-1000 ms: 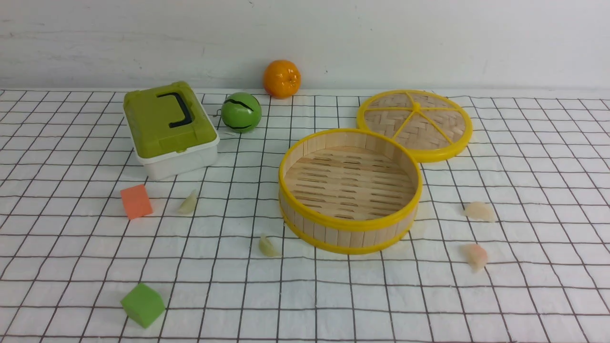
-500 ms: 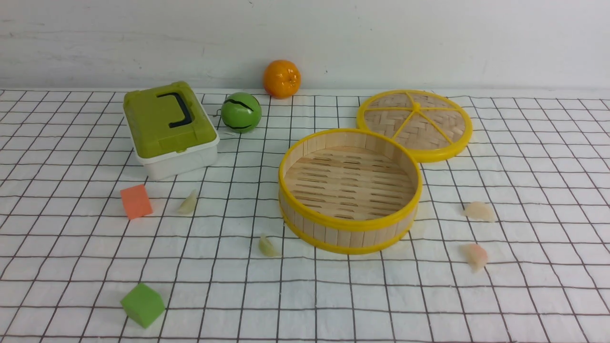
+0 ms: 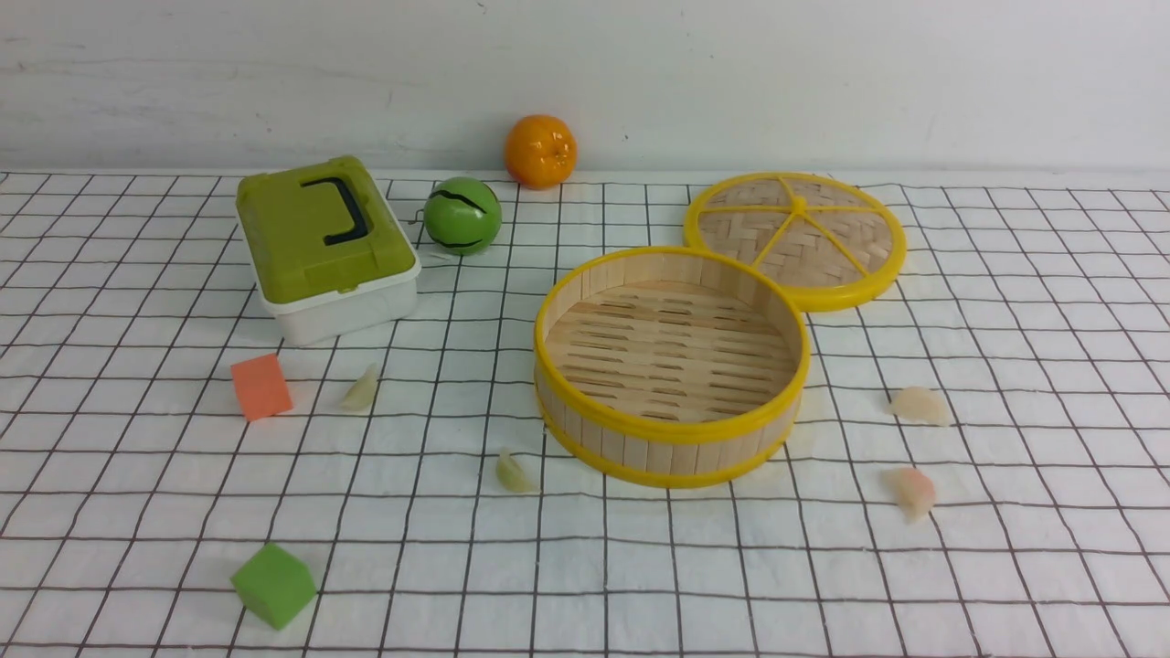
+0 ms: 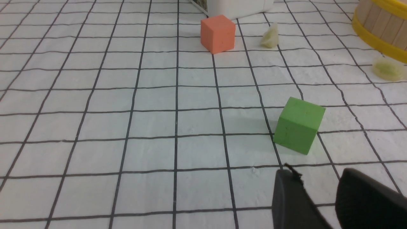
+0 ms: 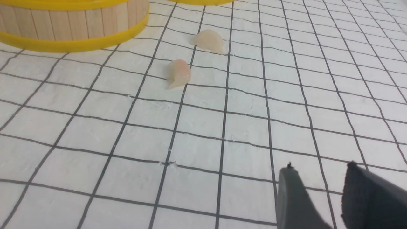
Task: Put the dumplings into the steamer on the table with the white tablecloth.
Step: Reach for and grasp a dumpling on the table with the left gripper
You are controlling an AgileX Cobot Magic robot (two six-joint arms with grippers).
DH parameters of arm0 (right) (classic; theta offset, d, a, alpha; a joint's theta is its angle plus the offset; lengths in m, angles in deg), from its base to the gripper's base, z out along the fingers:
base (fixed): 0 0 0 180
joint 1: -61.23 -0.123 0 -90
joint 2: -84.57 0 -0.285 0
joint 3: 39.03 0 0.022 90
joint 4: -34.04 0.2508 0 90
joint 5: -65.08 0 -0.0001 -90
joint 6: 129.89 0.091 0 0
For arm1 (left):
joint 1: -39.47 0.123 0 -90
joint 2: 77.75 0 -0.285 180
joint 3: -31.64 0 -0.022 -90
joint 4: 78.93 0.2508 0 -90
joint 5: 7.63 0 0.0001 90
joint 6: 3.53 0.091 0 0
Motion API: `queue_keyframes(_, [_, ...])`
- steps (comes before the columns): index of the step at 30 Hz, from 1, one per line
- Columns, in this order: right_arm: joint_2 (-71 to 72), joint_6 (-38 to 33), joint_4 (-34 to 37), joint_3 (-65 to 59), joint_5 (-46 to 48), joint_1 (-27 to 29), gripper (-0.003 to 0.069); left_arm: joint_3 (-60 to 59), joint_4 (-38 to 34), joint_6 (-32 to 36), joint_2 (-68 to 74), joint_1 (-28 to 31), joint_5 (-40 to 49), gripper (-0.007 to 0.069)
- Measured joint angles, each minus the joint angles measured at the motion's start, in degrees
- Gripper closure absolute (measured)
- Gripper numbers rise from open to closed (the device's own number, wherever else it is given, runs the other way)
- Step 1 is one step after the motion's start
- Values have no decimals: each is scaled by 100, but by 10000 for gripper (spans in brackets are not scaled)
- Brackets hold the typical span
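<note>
Only wrist views show left claw (image 4: 318, 174), right claw (image 5: 320, 168): both parted, empty.

White tablecloth (image 3: 640, 567) w/ thin black grid. Steamer (image 3: 672, 454): pale bamboo, bright yellow rims. Pale green dumplings (image 3: 361, 390) (image 3: 514, 472); whitish-pink dumplings (image 3: 917, 405) (image 3: 912, 492). Orange cube (image 3: 260, 387), green cube (image 3: 273, 585). Woven lid (image 3: 795, 239) tan w/ yellow spokes. Box (image 3: 320, 233) olive-green over white, blk handle. Ball (image 3: 462, 216) green, blk stripes.

You had the steamer (image 3: 672, 448) midway across the table (image 3: 585, 585), the lid (image 3: 795, 238) just behind-right. Two dumplings (image 3: 514, 472) lay left of it, two more dumplings (image 3: 917, 405) right, and the box (image 3: 324, 242) toward the far-left corner.
</note>
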Motion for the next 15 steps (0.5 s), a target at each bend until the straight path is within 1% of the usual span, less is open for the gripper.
queue_keyframes(6, [0, 0, -24, 0, -15, 0, 419, 0, -5, 0, 0, 0, -238, 403])
queue_keyframes(10, [0, 0, -67, -39, -306, 0, 419, 0, -47, 0, 0, 0, -521, 396])
queue_keyframes(12, [0, 0, -67, -63, -995, 0, 419, 0, -97, 0, 0, 0, -935, 393])
queue_keyframes(13, [0, 0, -67, -63, -1195, 0, 419, 0, -105, 0, 0, 0, -1099, 392])
queue_keyframes(15, [0, 0, -67, -63, -1968, 0, 419, 0, -119, 0, 0, 0, -1586, 389])
